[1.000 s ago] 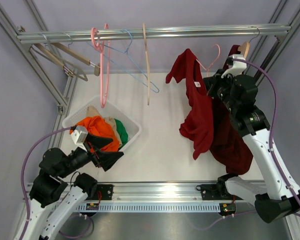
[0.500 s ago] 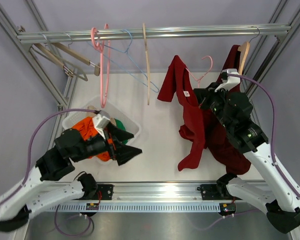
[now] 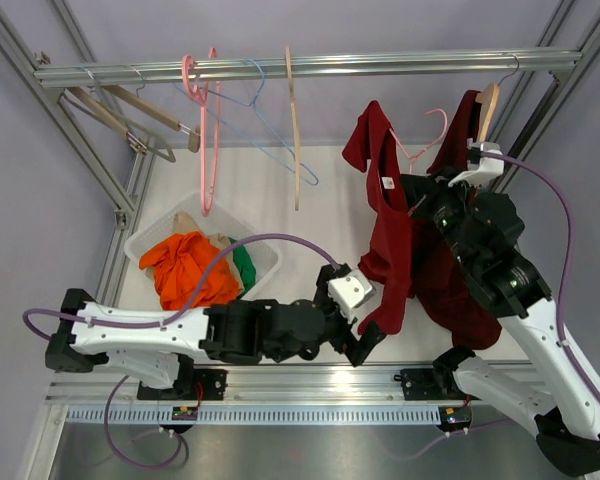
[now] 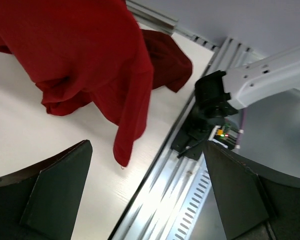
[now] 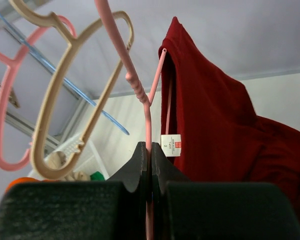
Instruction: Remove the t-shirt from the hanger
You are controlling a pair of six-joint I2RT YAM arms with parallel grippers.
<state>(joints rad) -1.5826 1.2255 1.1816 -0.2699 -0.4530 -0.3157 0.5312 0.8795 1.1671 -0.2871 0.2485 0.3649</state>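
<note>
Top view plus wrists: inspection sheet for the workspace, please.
Surface: white tabletop; the shirt's lower part hangs above its right side.
Job's things: red t-shirt partly on the pink hanger, one shoulder draped over it, neck label showing.
Clutter: basket of orange, green and beige clothes; spare hangers on the rail.
Grippers: left gripper open, empty, beside the hanging sleeve; right gripper shut on the pink hanger.
Cables: purple cable arcs over the basket corner; another runs along the right arm.
Surroundings: aluminium rail and frame, grey walls.
</note>
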